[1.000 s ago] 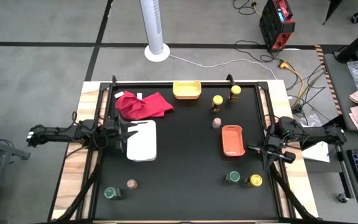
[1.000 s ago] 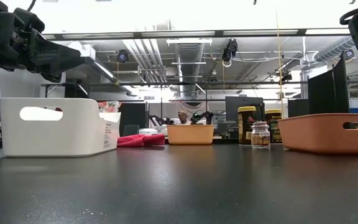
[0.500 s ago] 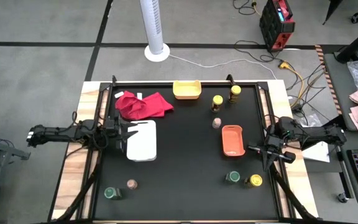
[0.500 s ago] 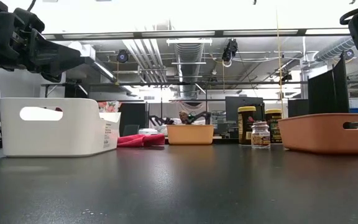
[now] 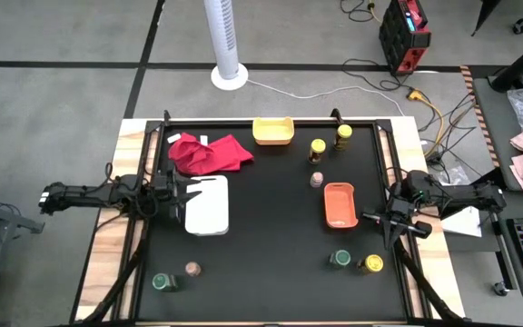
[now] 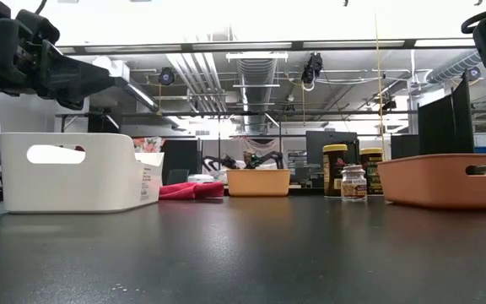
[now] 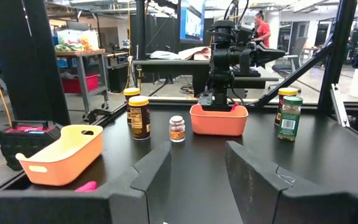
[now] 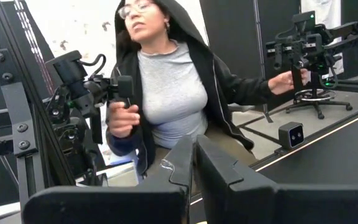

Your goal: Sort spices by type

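Note:
The high view shows seven small spice jars standing on the black table. Two yellow jars [image 5: 318, 148] [image 5: 343, 136] are near the far edge and a third yellow jar [image 5: 370, 264] is near right. A green-lidded jar [image 5: 340, 259] stands beside that third one, and another green-lidded jar [image 5: 162, 282] is near left next to a pinkish-brown jar [image 5: 192, 270]. A second pinkish-brown jar [image 5: 316, 180] stands by the orange tray. My left gripper [image 5: 184, 193] [image 7: 197, 168] hovers open at the white tray's left side. My right gripper [image 5: 368, 218] [image 8: 193, 163] is shut, just right of the orange tray.
A white tray [image 5: 207, 205] sits left of centre, an orange tray [image 5: 340, 204] right of centre and a yellow tray [image 5: 273, 131] at the far edge. A red cloth [image 5: 209, 153] lies far left. The table's middle and near strip are bare. A person [image 8: 166, 93] sits beyond the table.

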`<control>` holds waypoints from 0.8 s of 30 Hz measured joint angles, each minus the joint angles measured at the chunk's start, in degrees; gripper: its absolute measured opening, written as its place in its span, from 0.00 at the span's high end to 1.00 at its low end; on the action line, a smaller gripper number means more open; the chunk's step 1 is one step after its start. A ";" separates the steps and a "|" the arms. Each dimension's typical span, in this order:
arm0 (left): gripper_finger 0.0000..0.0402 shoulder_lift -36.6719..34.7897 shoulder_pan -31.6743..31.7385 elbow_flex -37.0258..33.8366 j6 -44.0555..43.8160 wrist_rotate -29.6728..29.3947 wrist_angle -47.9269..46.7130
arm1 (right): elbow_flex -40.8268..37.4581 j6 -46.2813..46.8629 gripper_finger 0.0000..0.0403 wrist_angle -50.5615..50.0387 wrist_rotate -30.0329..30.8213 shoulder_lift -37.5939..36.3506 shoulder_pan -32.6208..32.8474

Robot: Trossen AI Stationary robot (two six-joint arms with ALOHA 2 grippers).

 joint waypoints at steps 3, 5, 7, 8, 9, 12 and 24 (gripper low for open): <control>0.66 -0.01 0.00 0.00 -0.02 0.00 0.01 | -0.01 0.00 0.97 0.00 -0.02 -0.01 -0.01; 0.66 -0.01 0.01 0.00 -0.02 0.00 0.00 | 0.01 0.00 0.97 0.01 -0.01 0.00 0.00; 0.66 -0.02 0.00 0.00 -0.02 0.00 0.01 | 0.00 0.00 0.97 0.02 0.00 0.00 0.00; 0.66 -0.01 0.01 0.00 -0.02 0.00 0.01 | 0.01 0.13 0.97 -0.02 -0.02 -0.01 0.01; 0.66 -0.02 0.00 0.00 -0.02 0.00 0.00 | -0.01 1.05 0.97 -0.23 -0.02 -0.01 0.01; 0.66 -0.02 0.01 0.00 -0.03 0.00 -0.02 | 0.01 10.43 0.97 -0.44 -0.01 0.01 0.01; 0.66 -0.02 0.00 0.00 -0.04 0.00 -0.02 | 0.01 43.80 0.97 -1.57 -6.05 0.01 -0.01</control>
